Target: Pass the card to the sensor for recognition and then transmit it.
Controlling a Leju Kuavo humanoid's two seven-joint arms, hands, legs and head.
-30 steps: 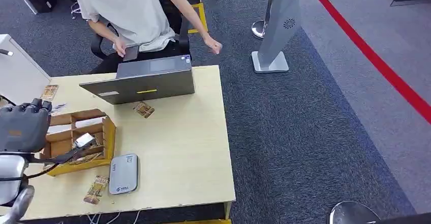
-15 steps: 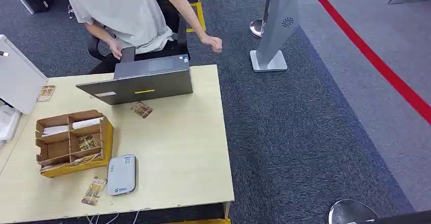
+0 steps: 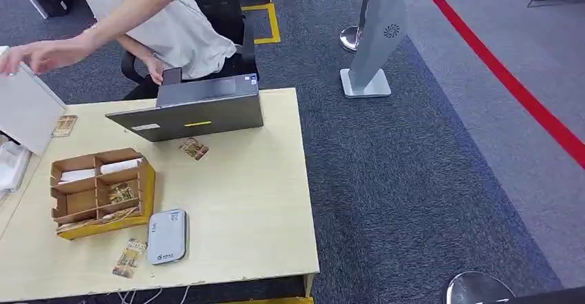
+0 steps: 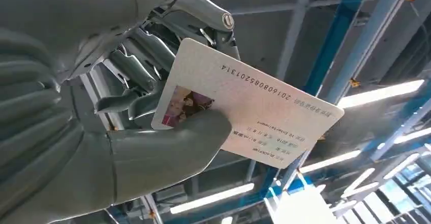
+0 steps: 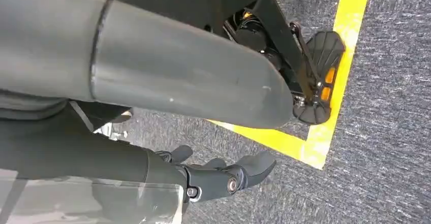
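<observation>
My left hand (image 4: 127, 112) pinches the card (image 4: 249, 109) between thumb and fingers (image 4: 132, 69), raised toward ceiling beams. My right hand (image 5: 223, 176) hangs over carpet, fingers nearly straight, holding nothing. On the bench (image 3: 248, 200), the grey sensor (image 3: 167, 236) lies beside a cardboard tray (image 3: 100, 194); a person (image 3: 159, 21) reaches left.

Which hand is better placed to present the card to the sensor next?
Left. The left hand already pinches the card between thumb and fingers, raised toward the ceiling. The right hand hangs by the floor, holding nothing.
</observation>
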